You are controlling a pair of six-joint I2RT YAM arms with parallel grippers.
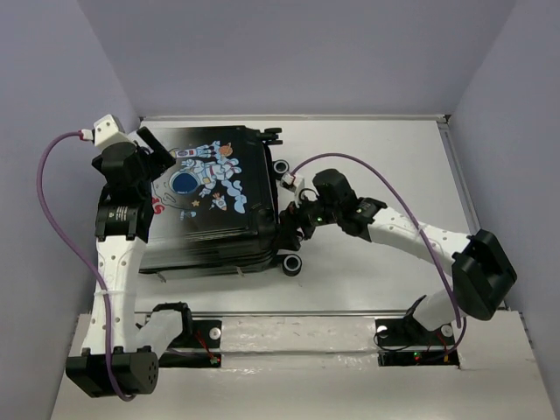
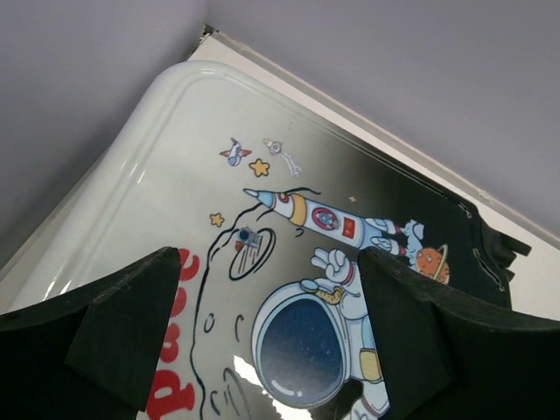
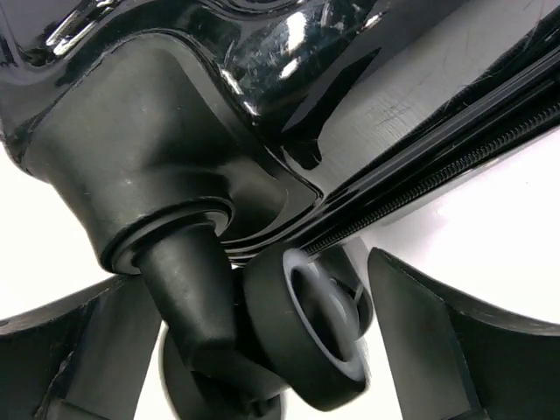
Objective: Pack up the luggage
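Top external showed the luggage (image 1: 214, 206) lying flat, apparently closed, by the table's (image 1: 376, 157) left edge. Left gripper (image 1: 156, 168) was spread over the astronaut shell. Right gripper (image 1: 296, 223) was spread either side of a wheel (image 3: 315, 324). Judgement: press the shell squarely and keep clear of that wheel.

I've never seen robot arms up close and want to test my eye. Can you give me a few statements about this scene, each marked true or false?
1. The suitcase is closed, with its astronaut picture facing up. True.
2. The left arm's fingers are pinched shut on the shell. False: they stand wide apart above the picture and hold nothing.
3. A wheel of the suitcase sits between the right arm's fingers, which are open. True.
4. The suitcase stands upright on its wheels. False: it lies flat on the table, with its wheels pointing sideways toward the right arm.
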